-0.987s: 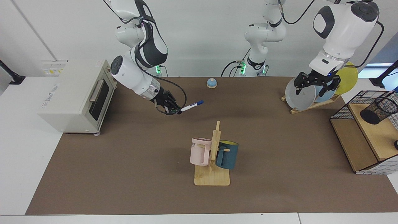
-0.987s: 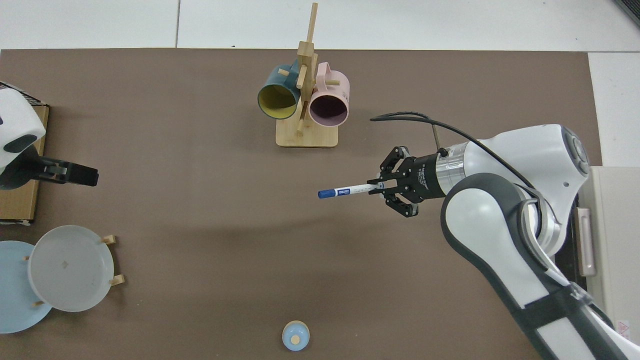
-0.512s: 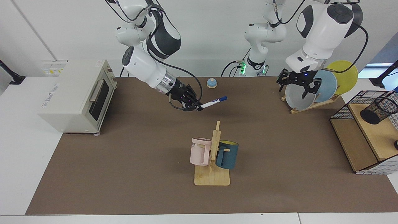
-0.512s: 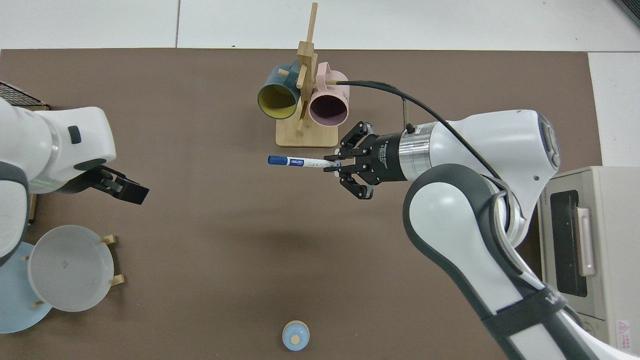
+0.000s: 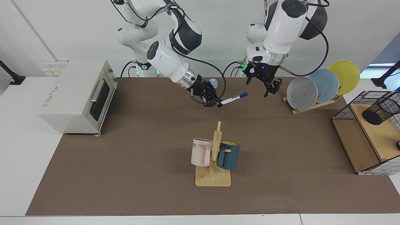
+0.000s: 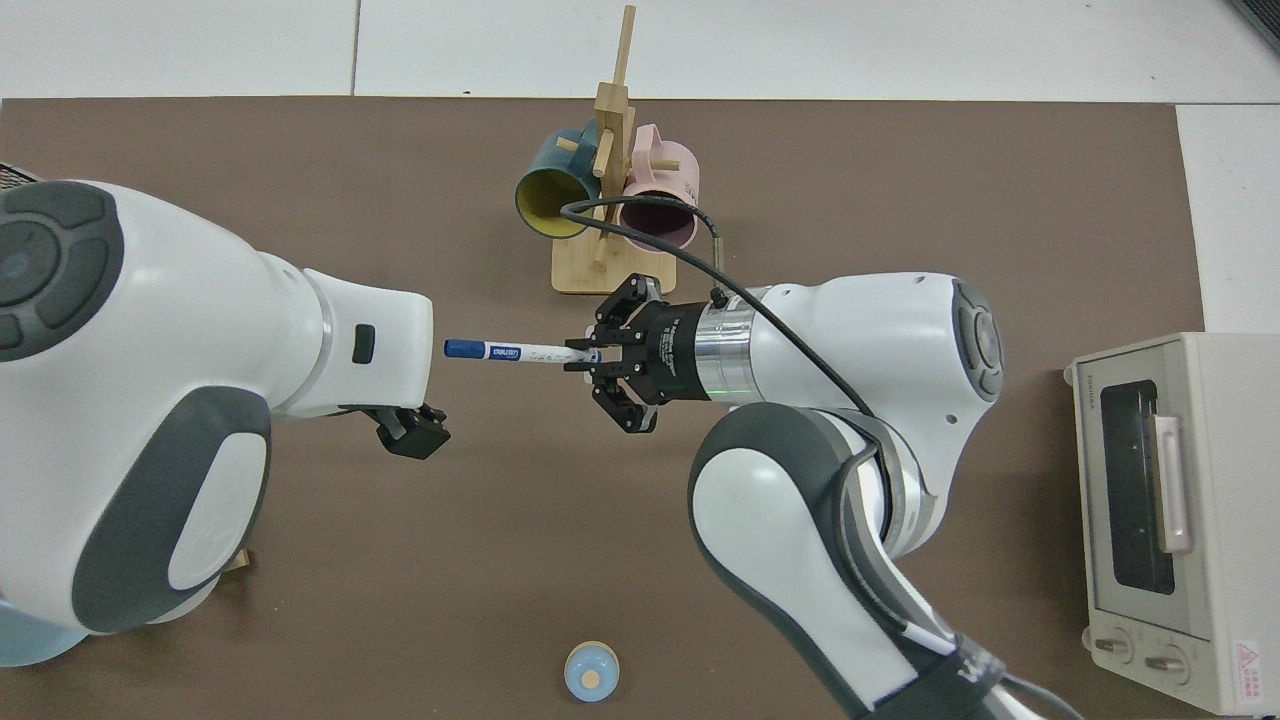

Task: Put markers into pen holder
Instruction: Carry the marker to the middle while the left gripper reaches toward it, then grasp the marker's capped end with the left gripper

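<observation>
Brown-covered desk (image 5: 125, 175) with a toaster oven (image 5: 76, 93) at one end and a wire basket frame (image 5: 365, 106) on a wooden stand at the opposite end. Pen holder (image 5: 382, 110) sits tilted inside that frame, well apart from both arms. Plate rack (image 5: 315, 89) with grey, blue and yellow plates near the back edge, beside the frame. Mug tree (image 5: 215, 156) with pink and teal mugs mid-desk, toward the front edge. Right gripper (image 5: 216, 101) is above the desk's middle back part, fingers clamped on the white tail end of the marker (image 5: 233, 98); marker held off the desk, near level, blue cap pointing at the left gripper (image 5: 269, 86). Left gripper hangs just beyond the cap, not touching it, fingers spread apart, nothing in them. Small blue bell (image 6: 590, 672) near the back edge.
</observation>
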